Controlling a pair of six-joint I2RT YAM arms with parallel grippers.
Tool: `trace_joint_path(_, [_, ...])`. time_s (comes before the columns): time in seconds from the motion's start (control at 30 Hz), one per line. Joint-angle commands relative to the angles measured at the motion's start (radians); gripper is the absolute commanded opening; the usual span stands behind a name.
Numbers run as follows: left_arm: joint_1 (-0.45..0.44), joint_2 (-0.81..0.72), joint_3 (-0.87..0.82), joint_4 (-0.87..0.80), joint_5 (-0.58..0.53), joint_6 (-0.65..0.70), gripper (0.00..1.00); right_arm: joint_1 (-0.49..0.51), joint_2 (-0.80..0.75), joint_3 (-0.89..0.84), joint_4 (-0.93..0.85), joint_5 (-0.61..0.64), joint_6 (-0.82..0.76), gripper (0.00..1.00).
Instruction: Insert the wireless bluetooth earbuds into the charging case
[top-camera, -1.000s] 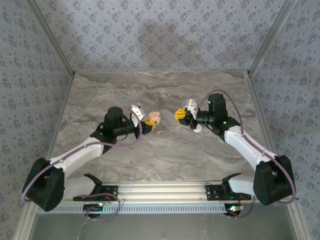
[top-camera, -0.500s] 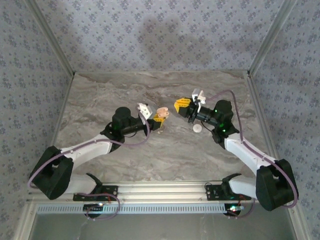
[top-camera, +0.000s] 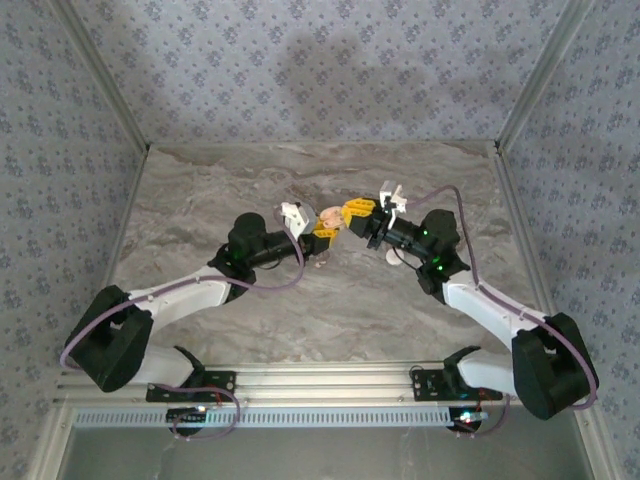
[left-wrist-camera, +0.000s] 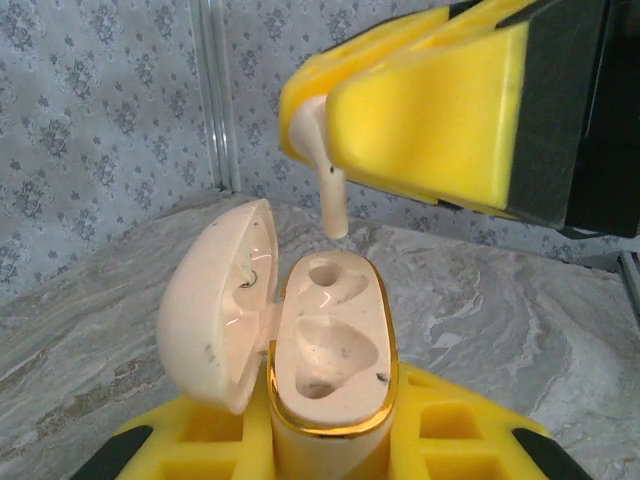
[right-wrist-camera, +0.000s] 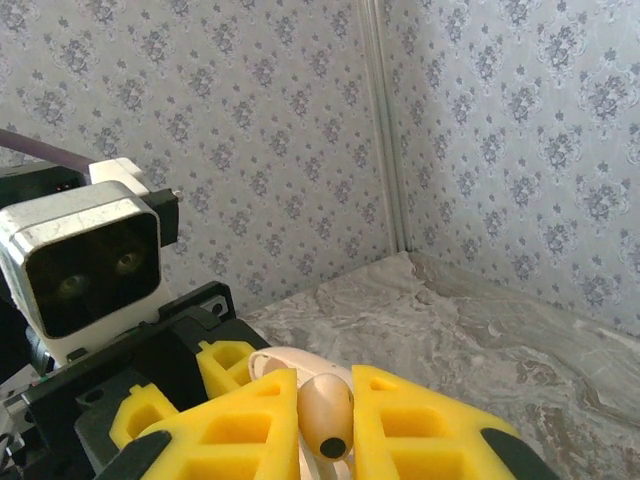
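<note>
Tabletop (top-camera: 200, 190) of grey veined marble, floral-papered walls (top-camera: 300, 70) around.

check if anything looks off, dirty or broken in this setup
Nothing broken or spilled. The charging case has small dark specks: one squiggle inside its open lid and one on the tray near the rim. The earbud in the right tool hangs slightly tilted above the far socket.

left claw (top-camera: 322, 232) clamped on charging case (top-camera: 329, 216), right claw (top-camera: 348, 213) just beside

Peach charging case (left-wrist-camera: 330, 352) open, empty, upright; pale earbud (left-wrist-camera: 331, 196) stem-down just abv it.
</note>
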Motion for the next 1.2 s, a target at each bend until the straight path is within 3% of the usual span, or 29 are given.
trace_joint_path(0.0, [-0.006,0.002,0.036,0.065,-0.008,-0.017,0.17,0.010,0.010,-0.002,0.052,0.022,0.012,0.18])
trace_joint_path(0.33, [-0.006,-0.003,0.039,0.078,-0.009,-0.025,0.17,0.030,0.032,-0.004,0.068,0.039,0.008,0.18])
trace_joint_path(0.87, [-0.006,-0.031,0.045,0.059,-0.031,-0.003,0.17,0.016,-0.033,-0.035,-0.054,0.051,-0.038,0.20])
trace_joint_path(0.97, [-0.006,-0.032,0.046,0.054,-0.033,0.003,0.17,0.018,-0.033,-0.024,-0.067,0.044,-0.039,0.25])
trace_joint_path(1.17, [-0.007,-0.036,0.054,0.005,-0.041,0.037,0.17,0.014,-0.048,0.001,-0.065,0.017,-0.034,0.45])
